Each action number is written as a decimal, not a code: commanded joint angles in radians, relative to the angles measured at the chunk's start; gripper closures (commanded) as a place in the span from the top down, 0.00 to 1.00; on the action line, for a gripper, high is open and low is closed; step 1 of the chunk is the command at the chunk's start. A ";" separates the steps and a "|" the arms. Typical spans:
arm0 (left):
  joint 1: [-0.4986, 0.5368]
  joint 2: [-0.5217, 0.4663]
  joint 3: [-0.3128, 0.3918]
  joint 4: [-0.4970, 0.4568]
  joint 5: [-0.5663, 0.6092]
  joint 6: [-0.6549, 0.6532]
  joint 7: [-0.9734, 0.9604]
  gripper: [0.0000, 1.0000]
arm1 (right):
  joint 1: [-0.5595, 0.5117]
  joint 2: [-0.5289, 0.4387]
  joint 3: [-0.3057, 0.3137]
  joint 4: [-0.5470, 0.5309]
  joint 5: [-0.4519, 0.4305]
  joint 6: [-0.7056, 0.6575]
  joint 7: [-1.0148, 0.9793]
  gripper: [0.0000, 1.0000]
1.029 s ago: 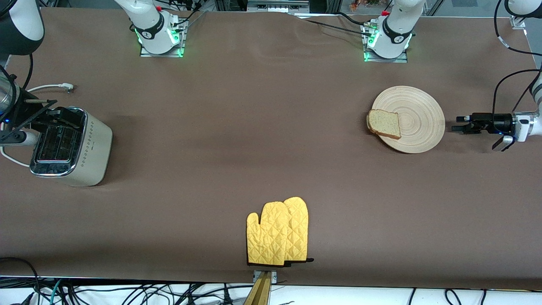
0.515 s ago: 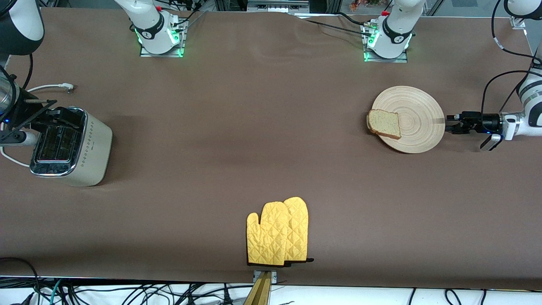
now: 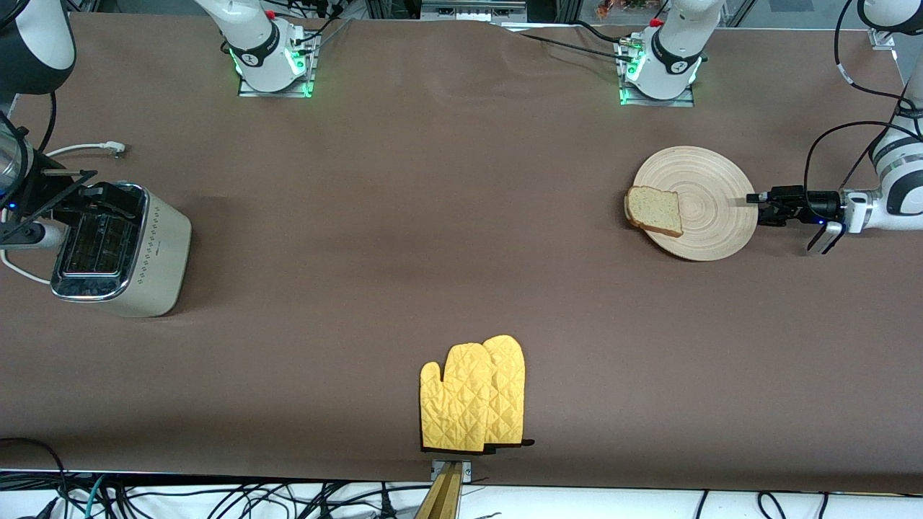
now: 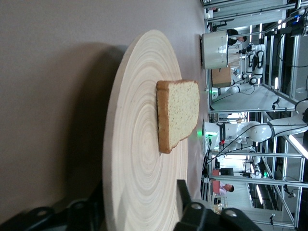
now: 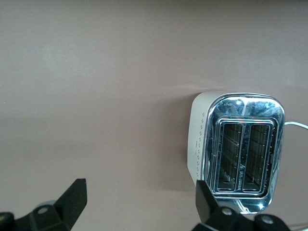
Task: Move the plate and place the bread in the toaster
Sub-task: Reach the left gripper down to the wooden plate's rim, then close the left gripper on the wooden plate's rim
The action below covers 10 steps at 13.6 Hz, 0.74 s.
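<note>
Surface: I'm looking at a brown-covered table [image 3: 433, 216], with both arm bases along its 12 o'clock edge in the front view.
Plate: the plate [image 3: 714, 231] is round, flat, pale wood with ring grooves. It lies toward 2 o'clock on the table, near the left arm's base.
Bread: the bread [image 3: 655, 210] is one tan slice with a darker crust, lying flat at the plate's 9 o'clock rim and overhanging it slightly.
Left gripper: the left gripper [image 3: 753, 202] is level with the table at the plate's 3 o'clock rim. It has not clamped yet.
Toaster: the toaster [image 3: 155, 259] is cream with a chrome top and two slots, at the table's 9 o'clock.
Right gripper: the right gripper [image 5: 139, 207] hangs over the toaster, fingers spread wide, holding nothing.
Mitts: yellow quilted oven mitts [image 3: 476, 396] lie at 6 o'clock.
</note>
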 commanded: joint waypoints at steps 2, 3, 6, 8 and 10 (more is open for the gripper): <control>-0.014 -0.018 0.003 -0.014 0.053 0.012 0.072 0.29 | -0.003 0.007 0.001 0.018 0.015 -0.005 -0.019 1.00; -0.014 -0.016 0.003 -0.014 0.054 0.013 0.072 0.24 | -0.003 0.007 0.001 0.018 0.015 -0.003 -0.019 1.00; -0.014 -0.018 0.003 -0.007 0.054 0.012 0.072 0.05 | -0.003 0.007 0.001 0.018 0.015 -0.005 -0.019 1.00; -0.013 -0.018 0.003 -0.005 0.054 0.010 0.072 0.06 | -0.003 0.007 0.001 0.018 0.015 -0.005 -0.019 1.00; -0.013 -0.021 0.003 -0.002 0.054 0.006 0.058 0.06 | -0.003 0.007 0.000 0.018 0.015 -0.005 -0.019 1.00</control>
